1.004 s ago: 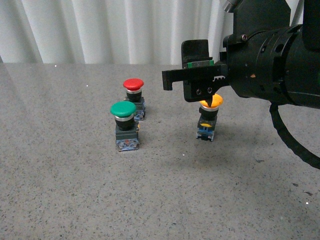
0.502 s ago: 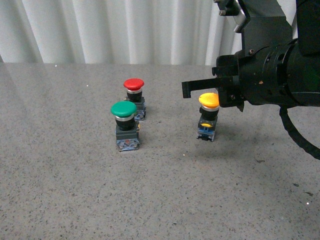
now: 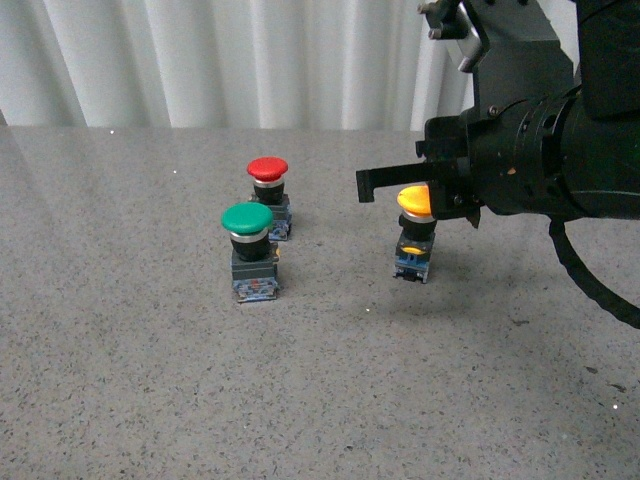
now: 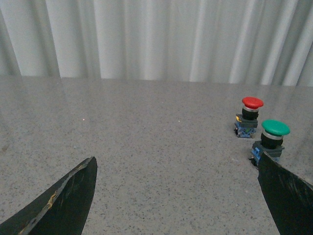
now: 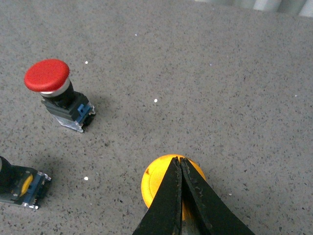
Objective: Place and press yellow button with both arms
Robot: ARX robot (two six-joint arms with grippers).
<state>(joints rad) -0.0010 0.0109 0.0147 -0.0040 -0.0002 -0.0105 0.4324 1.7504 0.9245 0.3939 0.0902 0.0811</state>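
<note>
The yellow button (image 3: pixel 415 203) stands upright on the grey table, to the right of the middle. My right gripper (image 3: pixel 365 186) is shut with nothing in it; its thin black fingers point left, level with the yellow cap. In the right wrist view the shut tips (image 5: pixel 180 159) lie over the yellow cap (image 5: pixel 156 181); I cannot tell whether they touch it. My left gripper (image 4: pixel 176 196) is open and empty, over bare table, away from the yellow button. The left arm is out of the front view.
A green-capped button (image 3: pixel 247 218) and a red-capped button (image 3: pixel 267 168) stand left of the yellow one; both also show in the left wrist view, the green (image 4: pixel 275 128) and the red (image 4: pixel 252 103). The speckled table (image 3: pixel 150 380) ends at a white curtain (image 3: pixel 200 60).
My right gripper has come down a little at the yellow cap, which it partly hides. In the last half second it shifted slightly left. The buttons have not moved.
</note>
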